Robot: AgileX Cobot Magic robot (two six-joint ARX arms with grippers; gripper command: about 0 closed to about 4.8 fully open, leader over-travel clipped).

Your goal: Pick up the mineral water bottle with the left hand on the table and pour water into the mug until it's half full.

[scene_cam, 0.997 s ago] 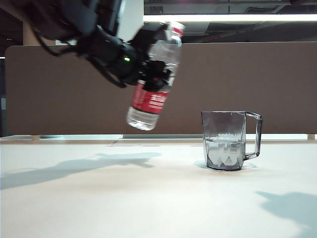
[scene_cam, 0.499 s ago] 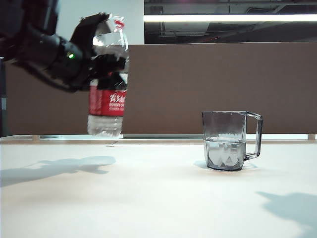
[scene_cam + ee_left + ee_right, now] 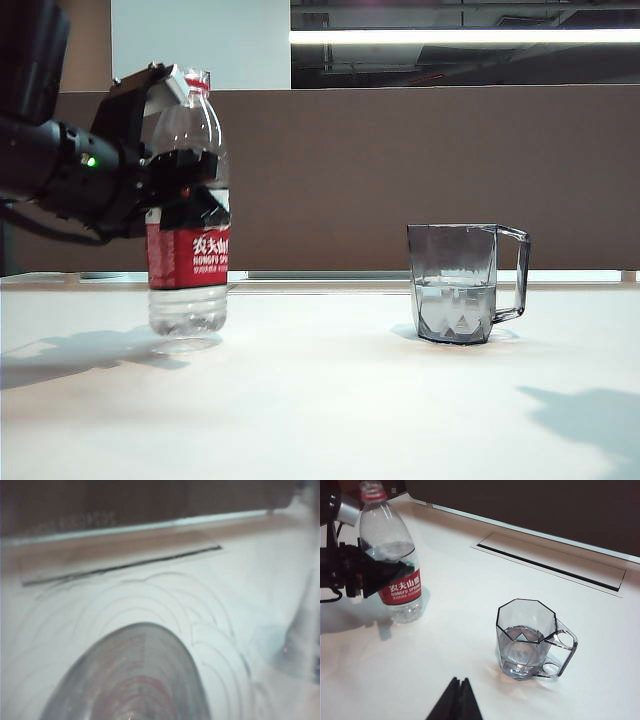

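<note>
Left gripper (image 3: 178, 172) clamped on mineral water bottle (image 3: 187, 235), upright at far left, base at or just above the table (image 3: 320, 400). Mug (image 3: 455, 283) well right, about half full. Right gripper (image 3: 456, 700) closed, empty, near edge.

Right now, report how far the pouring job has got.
Done: the mug holds water to about half. In hand: the left gripper grips the bottle upright, its base at or just above the table. Left: letting go of the bottle. The right gripper sits shut near the mug.
</note>
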